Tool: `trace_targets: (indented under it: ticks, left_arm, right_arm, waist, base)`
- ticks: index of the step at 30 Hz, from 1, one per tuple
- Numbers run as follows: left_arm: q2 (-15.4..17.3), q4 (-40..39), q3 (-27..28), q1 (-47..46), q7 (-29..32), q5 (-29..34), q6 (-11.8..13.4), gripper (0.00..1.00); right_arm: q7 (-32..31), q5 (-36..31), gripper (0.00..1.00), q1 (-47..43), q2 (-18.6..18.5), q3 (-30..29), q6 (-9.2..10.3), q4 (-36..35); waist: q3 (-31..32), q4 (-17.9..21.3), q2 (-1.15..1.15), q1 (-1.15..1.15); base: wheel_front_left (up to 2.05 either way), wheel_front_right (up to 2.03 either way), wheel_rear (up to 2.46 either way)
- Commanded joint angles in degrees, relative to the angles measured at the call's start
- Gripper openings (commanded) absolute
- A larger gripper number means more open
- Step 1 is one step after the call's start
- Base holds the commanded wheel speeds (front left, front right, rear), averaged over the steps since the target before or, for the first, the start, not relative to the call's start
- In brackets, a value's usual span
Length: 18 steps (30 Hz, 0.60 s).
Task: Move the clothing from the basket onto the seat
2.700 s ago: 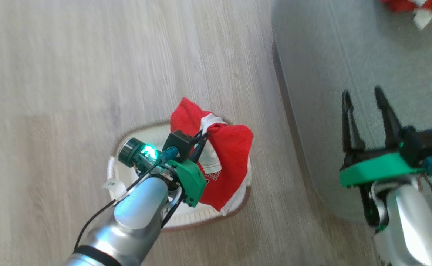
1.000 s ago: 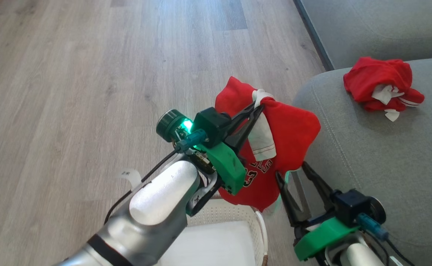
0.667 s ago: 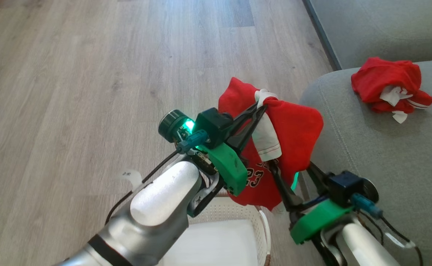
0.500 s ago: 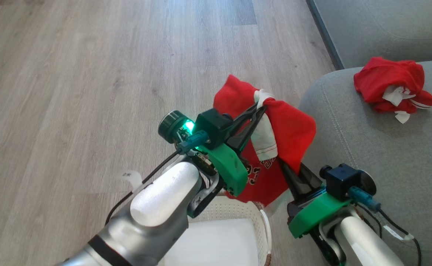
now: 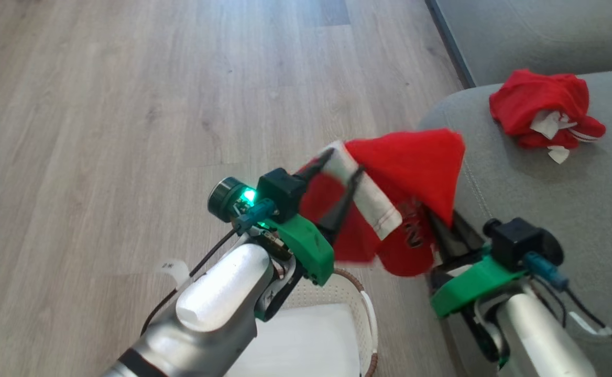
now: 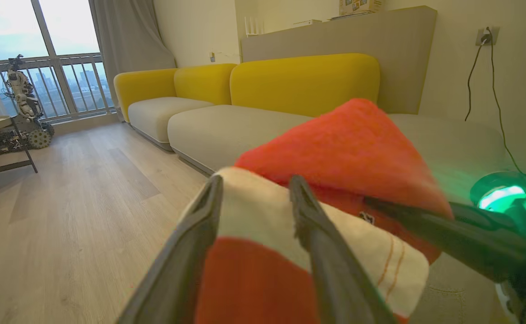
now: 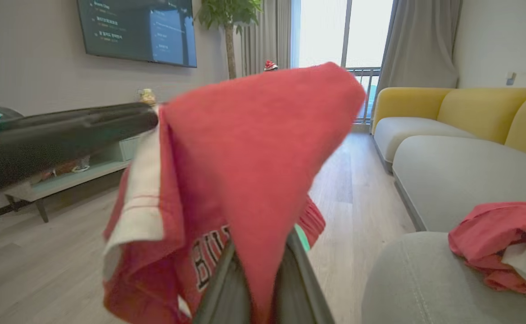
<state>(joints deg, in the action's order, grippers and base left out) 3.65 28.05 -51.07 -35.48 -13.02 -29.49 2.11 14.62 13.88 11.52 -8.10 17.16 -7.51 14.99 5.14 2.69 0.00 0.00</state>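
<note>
L gripper fingers spread apart, not clamping; white trim of red jersey lies across them. R gripper fingers clenched on jersey's red fabric. Jersey's in the air btwn both, clear of basket at 6 o'clock, just beside seat edge at 3. Second red garment lies on seat, 2 o'clock.

The basket is cut off at 6 o'clock of the head view and partly hidden by the left forearm. The held garment is blurred there, its lettering is broken by folds, and the fingertips of the right gripper are covered by it. The seat is cut at 3 o'clock.
</note>
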Motion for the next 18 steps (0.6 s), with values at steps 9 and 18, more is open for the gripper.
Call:
trace_targets:
  ticks: [9, 18]
  left_arm:
    - [0.73, -0.34, 2.33, 0.55, -1.44, -0.47, 0.65, 1.00]
    - [0.08, -0.67, 1.80, 3.82, -1.91, -0.01, 0.42, 1.00]
  right_arm:
    - [0.38, -2.61, 0.00, 3.16, -1.28, -4.12, 0.02, -4.53]
    - [-0.59, -4.71, 0.00, 2.37, -3.35, -8.75, 0.02, -7.58]
  waist:
    - [-1.07, 4.65, 0.00, 0.00]
    - [-2.44, 14.50, 0.00, 0.00]
  base:
    - [0.00, 0.00, 0.00]
    - [0.00, 0.00, 0.00]
